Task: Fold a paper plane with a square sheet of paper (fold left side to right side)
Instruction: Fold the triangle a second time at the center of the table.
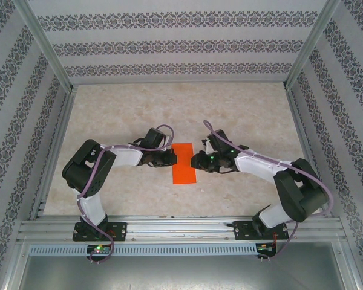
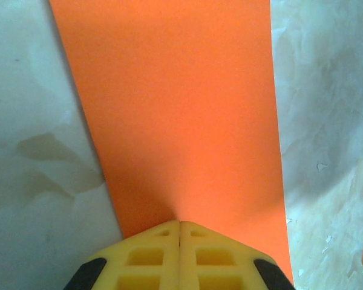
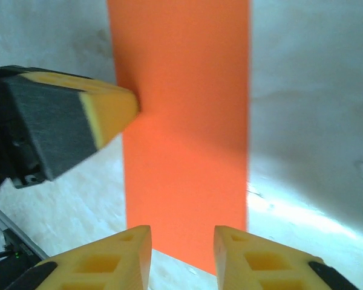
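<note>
The overhead view is bright and even, with barely any shadow on the tabletop [image 1: 242,115]. Both wrist views are dimmer. Soft grey shadows pool there, the left claw blurs up close, and a pale glare streak lies near right.

Black-and-white arms [image 1: 94,205], purple cables [image 1: 167,128] (tiny green lights [image 1: 213,158]), yellow black-backed fingers [image 2: 151,257].

Left claw [image 2: 180,226] pinched closed; right claw [image 3: 181,240] parted.

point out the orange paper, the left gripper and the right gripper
orange paper [image 1: 183,163], top external view, middle of the sheet
left gripper [image 2: 179,223], left wrist view, where its shut fingers meet
right gripper [image 3: 181,237], right wrist view, gap between its parted fingers
</note>
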You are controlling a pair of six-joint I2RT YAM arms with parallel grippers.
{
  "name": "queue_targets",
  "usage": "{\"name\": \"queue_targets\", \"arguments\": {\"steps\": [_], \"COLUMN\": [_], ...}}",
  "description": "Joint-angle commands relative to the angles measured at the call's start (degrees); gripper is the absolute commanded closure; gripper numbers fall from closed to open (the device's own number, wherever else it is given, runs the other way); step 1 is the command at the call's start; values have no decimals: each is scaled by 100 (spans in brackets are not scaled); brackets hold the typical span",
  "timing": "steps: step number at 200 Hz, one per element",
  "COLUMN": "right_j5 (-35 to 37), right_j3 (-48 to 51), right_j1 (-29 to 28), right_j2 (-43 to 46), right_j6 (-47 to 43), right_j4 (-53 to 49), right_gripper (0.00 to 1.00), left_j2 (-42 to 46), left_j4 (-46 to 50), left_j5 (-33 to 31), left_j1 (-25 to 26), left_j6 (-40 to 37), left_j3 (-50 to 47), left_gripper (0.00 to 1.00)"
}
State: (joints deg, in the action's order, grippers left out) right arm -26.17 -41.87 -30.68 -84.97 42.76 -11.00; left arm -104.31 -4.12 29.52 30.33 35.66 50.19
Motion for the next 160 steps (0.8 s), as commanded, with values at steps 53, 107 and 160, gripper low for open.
{"name": "queue_targets", "arguments": {"steps": [53, 107, 160], "right_j5": [-498, -555, -608], "right_j3": [494, 416, 417], "right_j1": [-150, -320, -365], "right_j2": [-66, -364, -450], "right_j6": [7, 184, 319], "right_j4": [-299, 16, 280], "right_gripper": [65, 65, 69], "left_j2": [-71, -67, -74], "left_j4": [281, 296, 289], "left_j5": [-122, -126, -116], "left_j1": [57, 54, 53], "left_j6": [11, 9, 6], "left_j3": [-225, -216, -217], "left_gripper": [100, 100, 100]}}
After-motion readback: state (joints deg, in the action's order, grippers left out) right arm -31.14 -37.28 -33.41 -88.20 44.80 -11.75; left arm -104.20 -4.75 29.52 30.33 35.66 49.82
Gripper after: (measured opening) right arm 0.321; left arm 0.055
